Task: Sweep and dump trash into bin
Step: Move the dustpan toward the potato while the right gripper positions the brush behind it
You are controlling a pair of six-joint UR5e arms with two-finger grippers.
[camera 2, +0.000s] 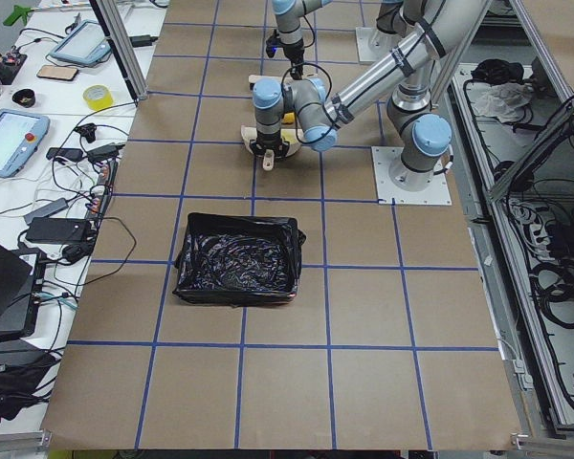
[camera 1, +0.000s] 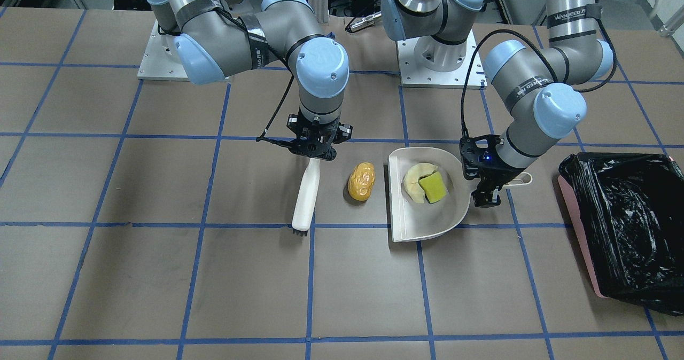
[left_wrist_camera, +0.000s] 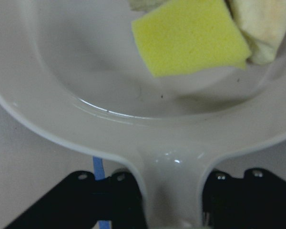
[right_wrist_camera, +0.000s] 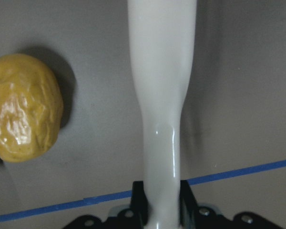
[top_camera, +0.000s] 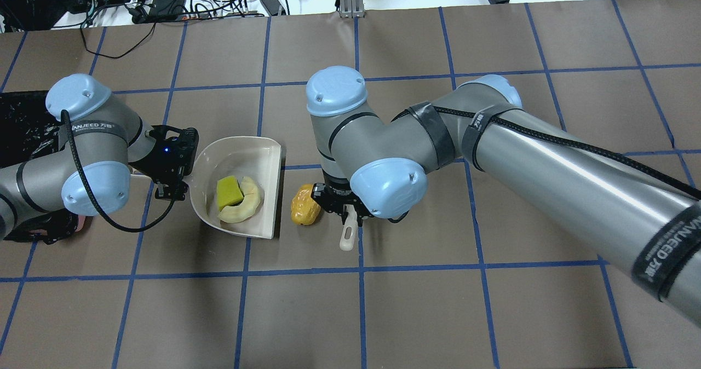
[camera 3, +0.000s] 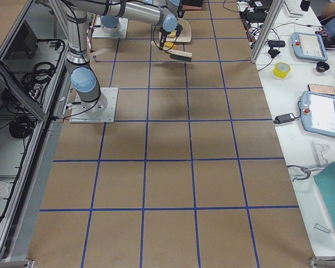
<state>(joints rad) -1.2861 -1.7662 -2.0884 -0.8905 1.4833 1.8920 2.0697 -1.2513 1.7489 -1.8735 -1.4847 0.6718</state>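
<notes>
Sitting mid-frame in the front-facing view, the golden potato-like lump (camera 1: 362,181) lies on the brown table (camera 1: 160,274), just left of the dustpan (camera 1: 427,224) mouth and not touching it. Inside the pan, the pale crescent (camera 1: 411,182) and the yellow-green wedge (camera 1: 434,188) are pressed together. At the pan's right, the left gripper (left_wrist_camera: 174,205) is clamped on its handle. Left of the lump, the right gripper (camera 1: 315,156) pinches the white brush (camera 1: 308,197), bristles toward the lower frame. Far right, the black-lined pink bin (camera 1: 625,232) stands well apart from the pan.
</notes>
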